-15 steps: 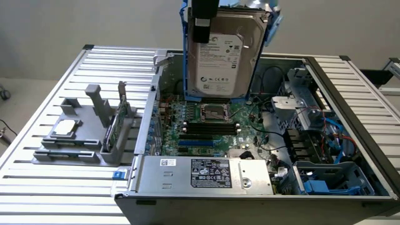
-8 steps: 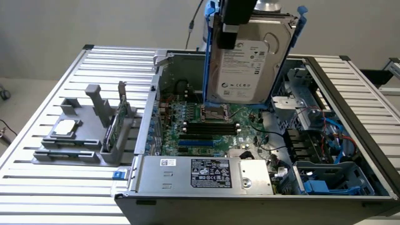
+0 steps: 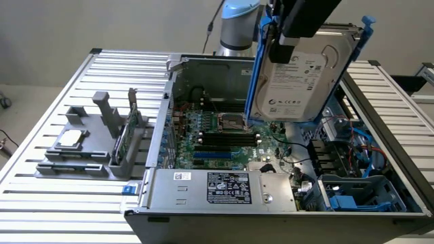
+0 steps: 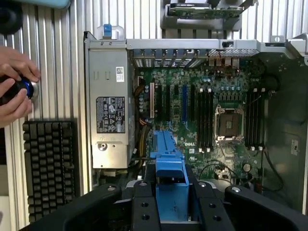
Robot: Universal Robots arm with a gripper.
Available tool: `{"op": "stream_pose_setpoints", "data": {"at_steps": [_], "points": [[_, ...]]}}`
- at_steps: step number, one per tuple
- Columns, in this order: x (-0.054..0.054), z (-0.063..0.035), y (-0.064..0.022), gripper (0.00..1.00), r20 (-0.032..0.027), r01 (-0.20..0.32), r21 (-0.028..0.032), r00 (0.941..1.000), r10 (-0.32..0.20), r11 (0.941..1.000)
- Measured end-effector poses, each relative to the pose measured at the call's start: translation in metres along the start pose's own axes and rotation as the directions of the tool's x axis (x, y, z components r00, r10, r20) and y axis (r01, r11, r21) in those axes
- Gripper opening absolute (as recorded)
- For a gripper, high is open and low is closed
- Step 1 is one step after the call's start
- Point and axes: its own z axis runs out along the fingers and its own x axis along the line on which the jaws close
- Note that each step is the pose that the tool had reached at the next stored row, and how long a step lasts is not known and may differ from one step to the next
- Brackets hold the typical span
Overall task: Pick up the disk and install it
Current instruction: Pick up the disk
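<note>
Fingers are clamping the disk by its blue frame, holding it on edge above the open computer case.

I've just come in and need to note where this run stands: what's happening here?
The robot arm's pincer is clamped on the disk, a silver drive in a blue frame. It holds the disk upright in the air above the motherboard of the open computer case. The disk is not yet seated in any bay. In the wrist view, a person's hands grip a small round knob beside a keyboard.
</note>
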Motion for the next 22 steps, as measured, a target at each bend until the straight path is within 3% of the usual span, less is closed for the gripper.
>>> {"op": "stream_pose_setpoints", "data": {"at_steps": [5,22], "points": [[0.011,0.0031,-0.0152,0.33,-0.0001,0.0,0.0018,1.0,0.0,1.0],[0.049,0.0208,-0.0636,0.33,0.0002,0.0,0.0172,1.0,0.0,0.9999]]}}
